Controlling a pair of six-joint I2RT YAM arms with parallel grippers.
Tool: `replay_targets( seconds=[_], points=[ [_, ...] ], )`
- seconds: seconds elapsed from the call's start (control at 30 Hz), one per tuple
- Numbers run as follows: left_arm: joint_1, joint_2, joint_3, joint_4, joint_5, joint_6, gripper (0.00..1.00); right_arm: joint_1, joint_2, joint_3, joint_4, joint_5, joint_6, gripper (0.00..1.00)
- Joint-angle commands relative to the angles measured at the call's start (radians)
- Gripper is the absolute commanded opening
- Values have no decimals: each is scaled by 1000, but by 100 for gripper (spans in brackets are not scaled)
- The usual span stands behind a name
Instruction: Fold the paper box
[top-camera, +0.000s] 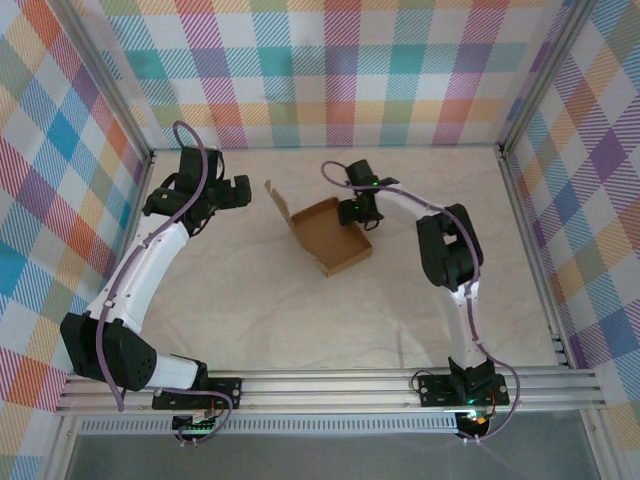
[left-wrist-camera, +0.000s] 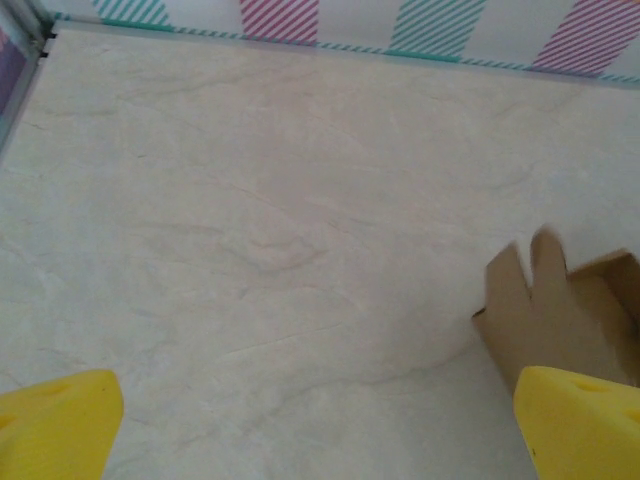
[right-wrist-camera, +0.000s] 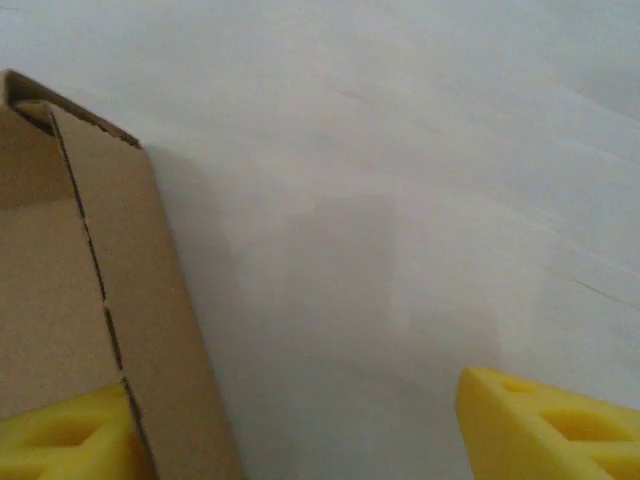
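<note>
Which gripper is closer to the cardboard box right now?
Right. The right gripper is at the box's right edge, cardboard between its fingers; the left gripper hangs apart, off to the box's left.

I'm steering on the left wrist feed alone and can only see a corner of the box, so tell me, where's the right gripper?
Observer: From above, the right gripper is at the far right edge of the box.
Operator: Has it got hold of it?
Observer: It isn't closed on it. In the right wrist view one finger is at the cardboard and the other is out over bare table, with a wide gap between them.
Operator: Is my left gripper touching the box?
Observer: No. From above, the left gripper sits to the left of the box, apart from it, open.
</note>
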Motion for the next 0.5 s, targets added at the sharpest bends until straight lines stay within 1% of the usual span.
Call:
replay_targets(
  seconds=[0.0,0.07,0.13,0.2,0.23,0.33,0.47],
  points=[
    [10,23,-25,48,68,-27,100,-61,-130,-96,3,23,111,73],
    [10,37,-31,66,90,-36,100,-84,-182,-161,20,-3,115,73],
    [8,49,-39,84,122,-40,100,-90,-265,-268,109,-63,76,76],
    [4,54,-60,122,152,-31,100,-91,-367,-384,193,-151,33,79],
    [1,51,-76,142,160,-31,100,-92,-404,-413,196,-160,26,80],
    [-19,50,-127,219,170,-30,100,-114,-501,-507,200,-133,63,80],
    [-40,63,-182,283,174,-50,100,-188,-545,-624,207,-110,191,72]
  ],
)
